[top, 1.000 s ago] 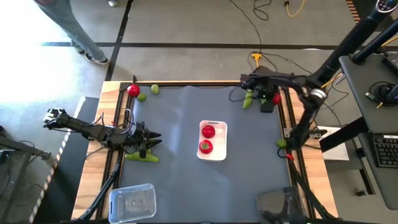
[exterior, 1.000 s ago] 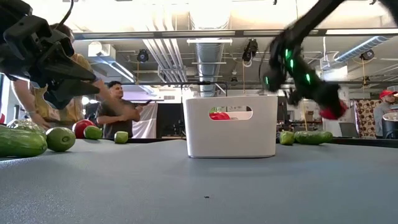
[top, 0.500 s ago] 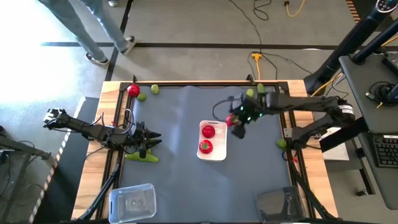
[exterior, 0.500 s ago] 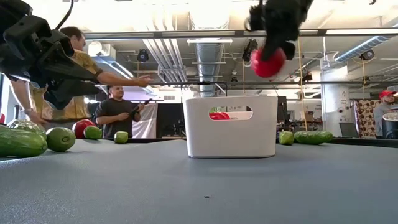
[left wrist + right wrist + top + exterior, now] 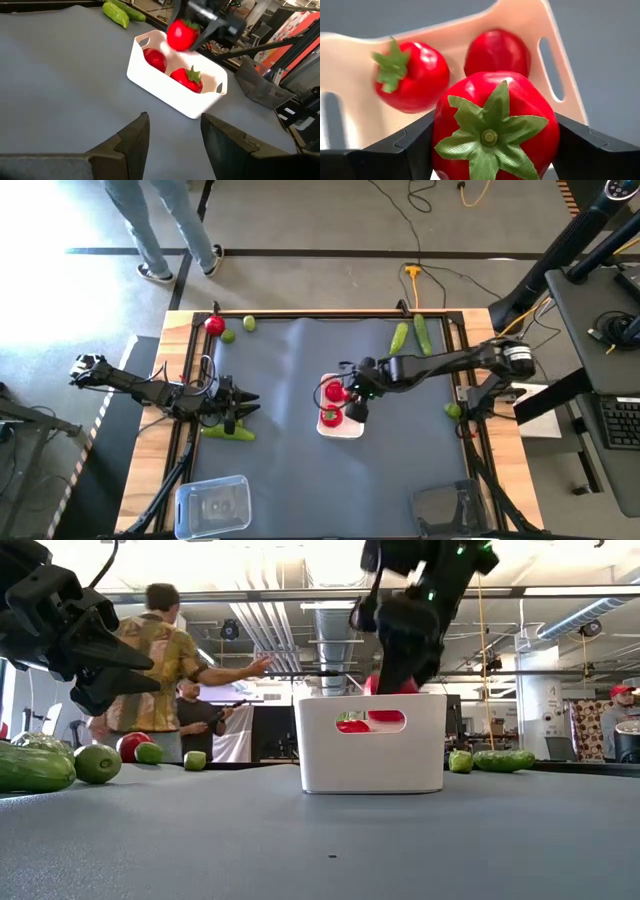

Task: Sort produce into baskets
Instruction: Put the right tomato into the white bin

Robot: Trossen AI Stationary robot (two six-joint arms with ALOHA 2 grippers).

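My right gripper [image 5: 351,397] is shut on a red tomato [image 5: 495,125] with a green calyx, just above the white tray [image 5: 356,427] at the table's middle. Two more tomatoes [image 5: 331,417] lie in that tray. In the low view the held tomato [image 5: 390,686] shows at the tray's rim. My left gripper [image 5: 250,404] is open and empty at the table's left, next to a green cucumber [image 5: 228,432] that lies on the mat. My right gripper pinches the tomato's two opposite sides [image 5: 442,132] between its two fingers [image 5: 405,147], the calyx facing back toward the wrist. The fingers slant down from the table's right. The tomato is lifted clear, over the white tray's inside.
A tomato [image 5: 214,325] and two limes [image 5: 248,323] lie at the far left. Two cucumbers [image 5: 400,337] lie at the far right, and a lime [image 5: 453,411] at the right edge. A clear tray [image 5: 212,505] and a dark tray [image 5: 448,510] stand at the near edge. People stand beyond the table.
My right gripper has carried the tomato from the table's far right corner toward the middle, lifted high and clear of the mat, then come down over the white tray. It has stayed shut on the tomato.
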